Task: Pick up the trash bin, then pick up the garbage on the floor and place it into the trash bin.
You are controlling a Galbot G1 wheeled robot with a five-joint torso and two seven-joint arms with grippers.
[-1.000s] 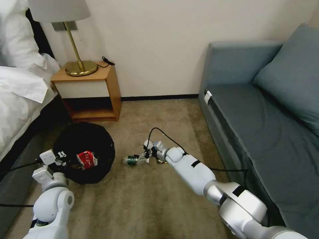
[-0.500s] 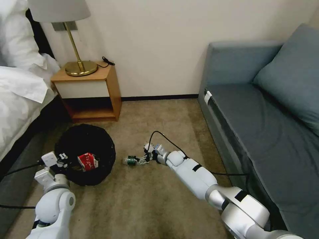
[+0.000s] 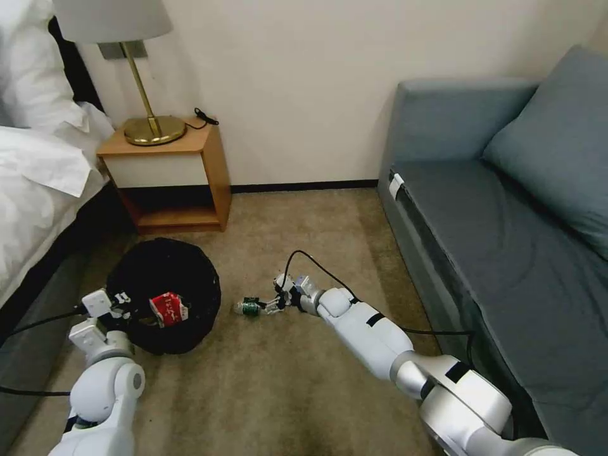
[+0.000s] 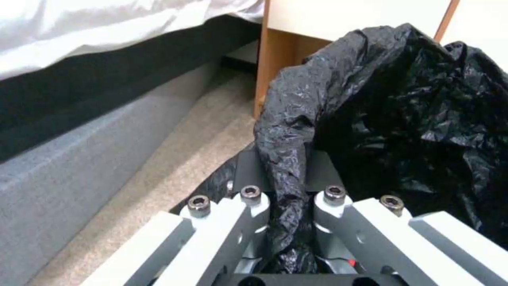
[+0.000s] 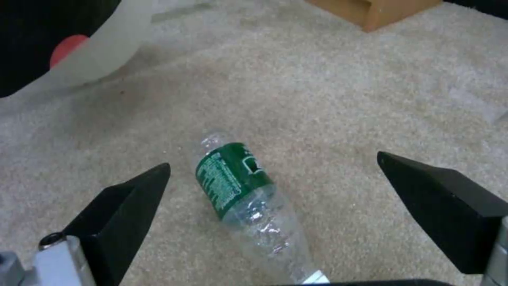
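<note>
the left gripper (image 4: pixel 280 206) is clamped on a fold of the black liner at the rim of the trash bin (image 3: pixel 166 278), which hangs above the carpet by the nightstand (image 3: pixel 171 174) with a red-and-white packet (image 3: pixel 168 309) already inside. the right gripper (image 5: pixel 272 186) hangs low with fingers spread wide on either side of the clear bottle (image 5: pixel 246 198), lying on its side near the bin — not yet gripped. so the task looks partly done: bin in hand, one piece binned, the bottle left to lift.

Both arms wear glossy white shells with silver-grey joints and black bands. Black cables trail from each wrist. The left gripper (image 4: pixel 285 222) has white links with dark hex screws; the right gripper (image 5: pixel 272 178) has black wedge-shaped fingers (image 5: pixel 127 206).
</note>
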